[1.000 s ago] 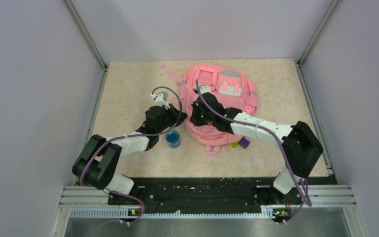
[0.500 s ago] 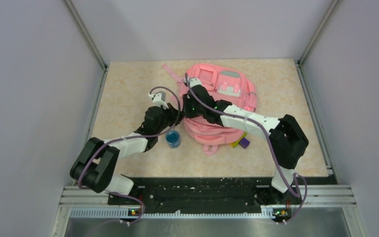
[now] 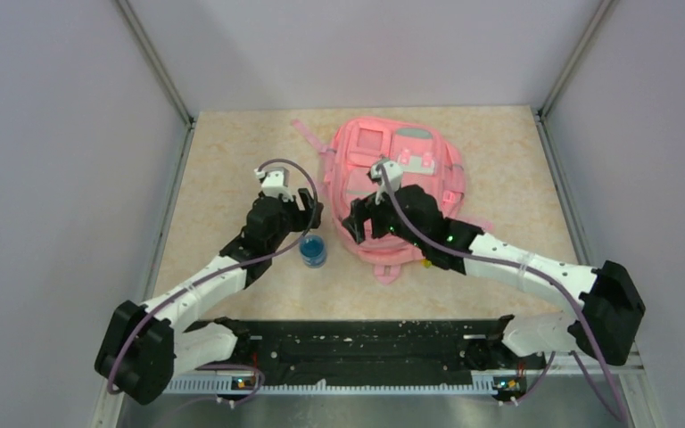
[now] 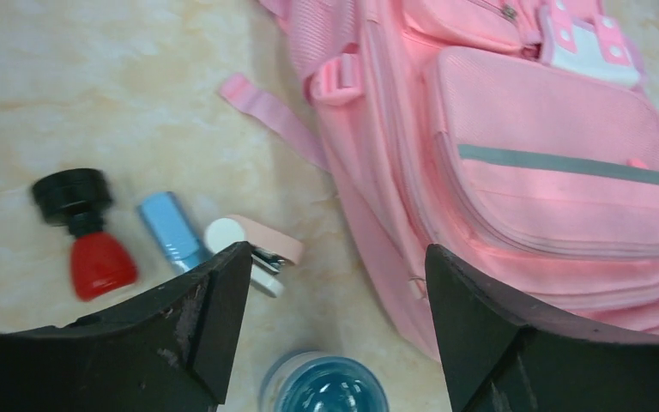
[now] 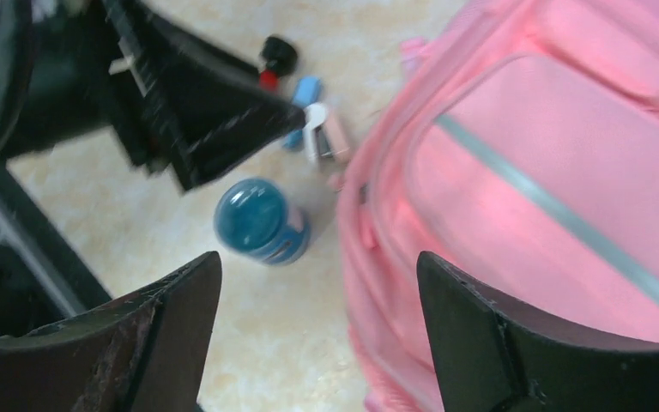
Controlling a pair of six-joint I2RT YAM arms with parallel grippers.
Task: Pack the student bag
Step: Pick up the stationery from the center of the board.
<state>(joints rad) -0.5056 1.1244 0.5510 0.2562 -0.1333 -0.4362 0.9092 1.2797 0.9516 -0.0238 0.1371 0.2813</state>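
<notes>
Right arm has come back off the middle of the left side of the student bag (image 3: pixel 415 165). The right gripper (image 3: pixel 357 222) now hangs over its near-left edge, jaws spread, nothing in them. The left gripper (image 3: pixel 306 207) has shifted too, wide open and empty, above the blue jar (image 3: pixel 313 252), red bottle (image 4: pixel 93 249), blue stick (image 4: pixel 170 230) and pink clip (image 4: pixel 257 245). The bag lies flat, pockets up, far-middle of the table (image 3: pixel 232 169). I see no open compartment and none of these items is in the bag, so I reckon packing has barely started. Likely next: grab the jar.
</notes>
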